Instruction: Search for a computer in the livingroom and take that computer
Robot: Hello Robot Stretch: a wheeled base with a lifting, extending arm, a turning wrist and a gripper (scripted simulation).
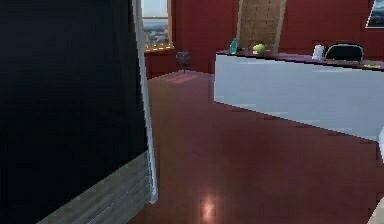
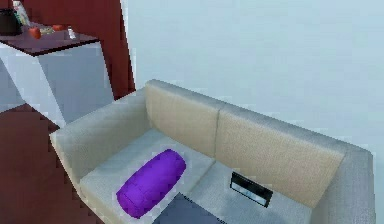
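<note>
Gripper: state we cannot tell | dark grey flat slab lying at beige cushioned sofa's seat edge, which we judge may be the computer | purple cylindrical bolster beside it, laid for lounging | white counter well apart.

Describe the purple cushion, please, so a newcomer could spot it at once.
Start at the beige sofa against the pale wall. On its seat at the arm side view's left lies the purple cushion, a rounded roll set aslant. The neighbouring seat's small dark item is flat, not rounded.
</note>
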